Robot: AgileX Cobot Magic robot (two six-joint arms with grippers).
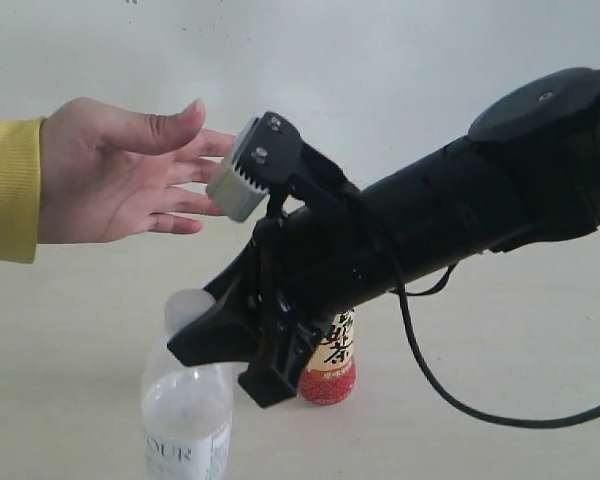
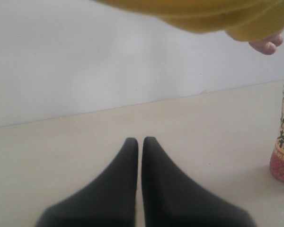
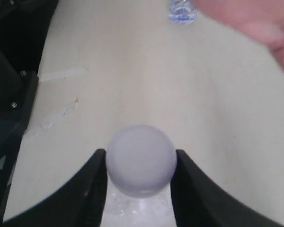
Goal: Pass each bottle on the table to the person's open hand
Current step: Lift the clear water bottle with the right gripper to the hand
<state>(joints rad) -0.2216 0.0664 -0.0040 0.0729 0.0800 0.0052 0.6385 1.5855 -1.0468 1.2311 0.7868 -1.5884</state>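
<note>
The taller clear bottle (image 1: 187, 415) with the pale-blue cap (image 3: 141, 160) stands low in the exterior view. My right gripper (image 3: 140, 153) reaches in from the right, and its black fingers press both sides of the bottle just under the cap. The tea bottle (image 1: 330, 365) with the red-yellow label stands on the table (image 1: 500, 330), partly hidden behind the right arm, and also shows in the left wrist view (image 2: 283, 142). Another clear bottle (image 3: 182, 11) is at the far edge of the right wrist view. My left gripper (image 2: 140, 140) is shut on nothing, high over the table.
A person's open hand (image 1: 120, 175) in a yellow sleeve (image 1: 8, 190) reaches in from the left, above the held bottle. The black cable (image 1: 450, 395) of the right arm hangs in a loop above the table. A white wall (image 2: 109, 61) rises behind the table.
</note>
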